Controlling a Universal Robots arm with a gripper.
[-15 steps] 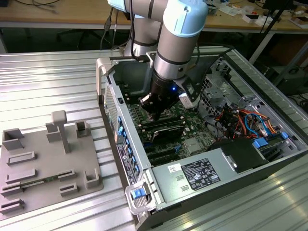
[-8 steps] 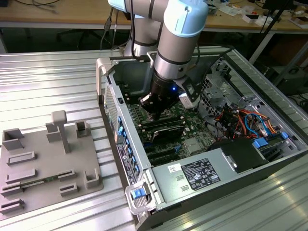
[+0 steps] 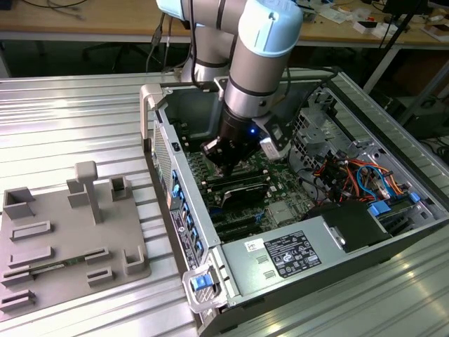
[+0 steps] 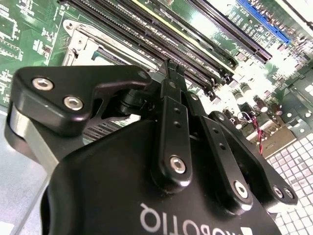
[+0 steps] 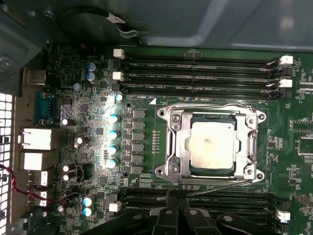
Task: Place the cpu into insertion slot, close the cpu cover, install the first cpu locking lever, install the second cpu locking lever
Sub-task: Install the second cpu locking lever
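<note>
In the first wrist view the cpu (image 5: 211,143) lies flat in the insertion slot, its silver-grey top showing through the cut-out of the cpu cover (image 5: 177,142). The cover is down over it and hides the slot itself. One thin wire locking lever (image 5: 215,106) runs along one side of the socket and another locking lever (image 5: 222,188) along the opposite side. My gripper (image 5: 173,198) hovers beside that second lever, over the memory slots, its black fingers (image 4: 172,73) pressed together. In the exterior view the gripper (image 3: 224,158) reaches down inside the open computer case.
Long black memory slots (image 5: 195,73) flank the socket on both sides. Capacitors (image 5: 113,132) stand in a row nearby. The case walls (image 3: 158,119), the power supply (image 3: 295,253) and coloured cables (image 3: 351,175) surround the board. A grey fixture tray (image 3: 63,239) lies at the exterior view's left.
</note>
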